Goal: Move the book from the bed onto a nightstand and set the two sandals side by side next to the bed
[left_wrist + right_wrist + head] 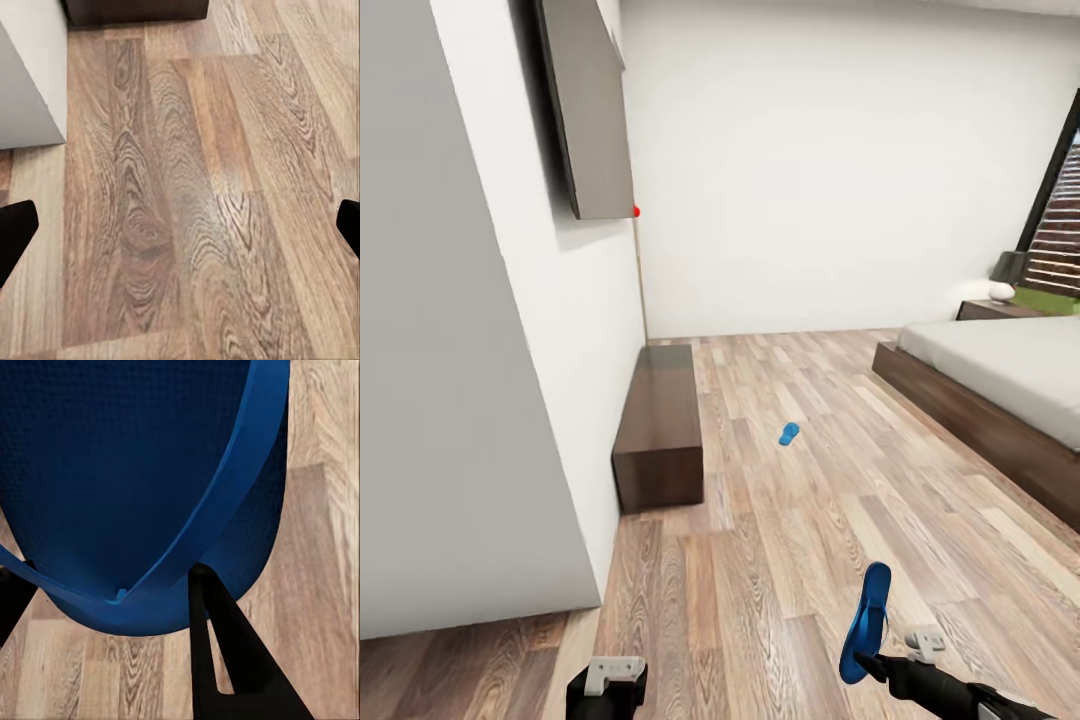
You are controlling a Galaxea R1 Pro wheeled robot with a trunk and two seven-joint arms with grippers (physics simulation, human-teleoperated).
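Nearest you, your right gripper (872,660) is clamped on the end of one blue sandal (865,622), which stands nearly upright off the wood-plank floor (760,560); in the right wrist view a black finger (225,660) crosses over the sandal's top face beside the strap. Your left gripper (607,690) sits low at the near left, fingers spread wide over bare planks, holding nothing. Second sandal (789,433) lies flat mid-floor, well apart from the first, between the long dark cabinet (658,430) against the left wall and the bed (1000,390) on the right. Open floor runs between cabinet edge and bed frame edge. Far right, the nightstand (990,309) with lamp (1006,272) stands beside the bed. No legible writing noted.
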